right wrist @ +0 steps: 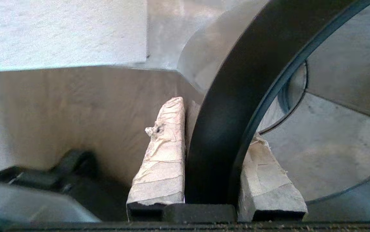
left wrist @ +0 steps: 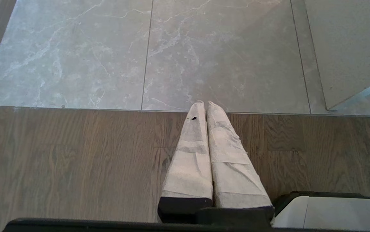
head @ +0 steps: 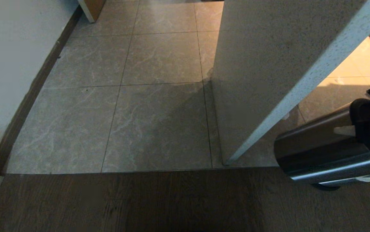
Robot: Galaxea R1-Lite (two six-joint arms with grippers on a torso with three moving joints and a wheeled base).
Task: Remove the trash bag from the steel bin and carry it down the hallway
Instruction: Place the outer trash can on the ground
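The steel bin [head: 326, 151] is upright by the pillar [head: 268, 80]. Its black rim [right wrist: 236, 106] is pinched by the right gripper [right wrist: 217, 129]. The left gripper [left wrist: 204, 106] is kept closed and empty.

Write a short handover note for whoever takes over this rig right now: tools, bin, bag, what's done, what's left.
Right tool: shut on the steel bin's black rim, one finger outside, the other inside.
Left tool: shut, empty, parked over the wood floor.
Steel bin: upright, at the right past the wall end.
Trash bag: none visible.
Done: bin gripped.
Left: find the bag, carry it down the hallway.
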